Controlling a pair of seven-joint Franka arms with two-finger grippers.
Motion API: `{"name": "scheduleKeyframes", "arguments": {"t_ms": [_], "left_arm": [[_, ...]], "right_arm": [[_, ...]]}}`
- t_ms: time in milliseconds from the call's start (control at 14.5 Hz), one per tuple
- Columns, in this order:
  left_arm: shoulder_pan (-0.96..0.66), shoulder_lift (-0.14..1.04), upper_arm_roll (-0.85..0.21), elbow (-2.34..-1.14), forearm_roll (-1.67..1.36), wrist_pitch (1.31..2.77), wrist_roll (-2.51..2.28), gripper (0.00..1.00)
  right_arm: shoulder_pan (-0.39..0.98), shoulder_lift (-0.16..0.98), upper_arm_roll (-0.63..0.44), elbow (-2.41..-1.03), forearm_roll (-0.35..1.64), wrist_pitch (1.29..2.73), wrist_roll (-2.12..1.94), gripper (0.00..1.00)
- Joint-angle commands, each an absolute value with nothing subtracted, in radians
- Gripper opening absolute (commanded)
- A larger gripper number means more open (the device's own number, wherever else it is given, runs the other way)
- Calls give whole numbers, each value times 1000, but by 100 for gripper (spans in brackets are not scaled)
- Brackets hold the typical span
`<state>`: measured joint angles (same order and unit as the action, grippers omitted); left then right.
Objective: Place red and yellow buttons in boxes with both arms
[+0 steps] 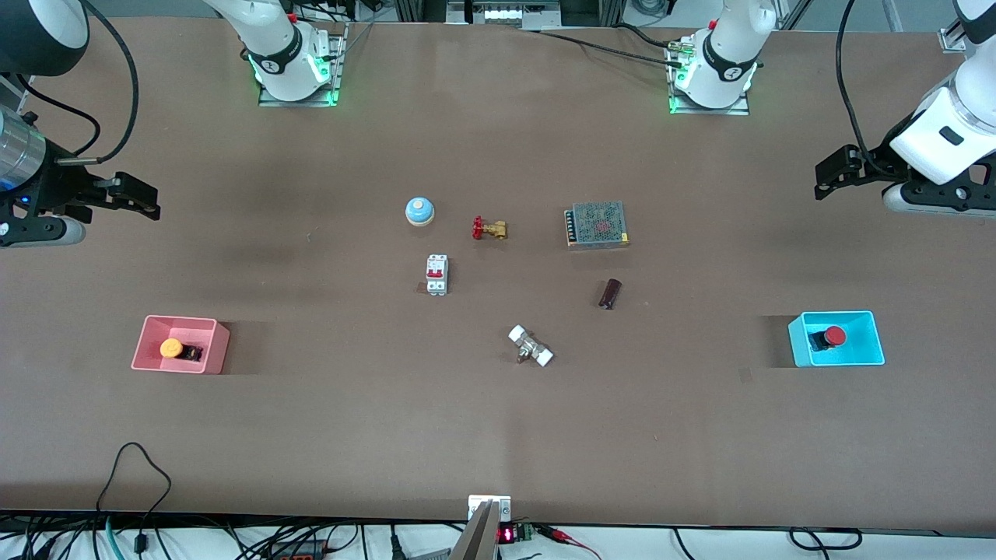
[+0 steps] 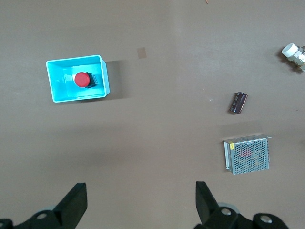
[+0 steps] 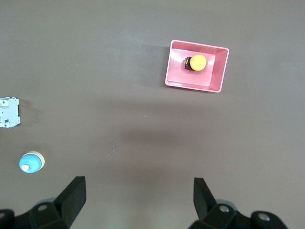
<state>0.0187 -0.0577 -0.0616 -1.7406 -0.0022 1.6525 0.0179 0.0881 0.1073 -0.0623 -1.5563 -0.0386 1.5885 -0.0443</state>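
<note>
The yellow button [image 1: 172, 348] [image 3: 197, 62] lies on its side in the pink box [image 1: 145, 346] [image 3: 174, 71], toward the right arm's end of the table. In the cyan box [image 1: 860, 334] [image 2: 57, 86], toward the left arm's end, rests the red button [image 1: 833, 336] [image 2: 82, 79]. My right gripper [image 1: 132, 196] [image 3: 139, 195] hangs open and empty high over bare table at the right arm's end. High over the left arm's end of the table, my left gripper [image 1: 836, 169] [image 2: 141, 200] is open too, holding nothing.
Mid-table stand a blue-domed bell [image 1: 419, 211] [image 3: 31, 162], a brass valve with a red handwheel [image 1: 489, 229], a white circuit breaker [image 1: 436, 274] [image 3: 9, 112], a mesh-covered power supply [image 1: 597, 224] [image 2: 247, 155], a dark cylinder [image 1: 610, 293] [image 2: 238, 103] and a white-ended fitting [image 1: 530, 346] [image 2: 294, 53].
</note>
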Motion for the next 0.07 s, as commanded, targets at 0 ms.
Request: {"name": "scheduleKeyframes", "arguments": {"t_ms": [0], "left_arm": [[17,-58,-64,-1732,15,1640,29,100]], "right_arm": [[81,110,-58,-1540,-41,1565,-32,100]]}}
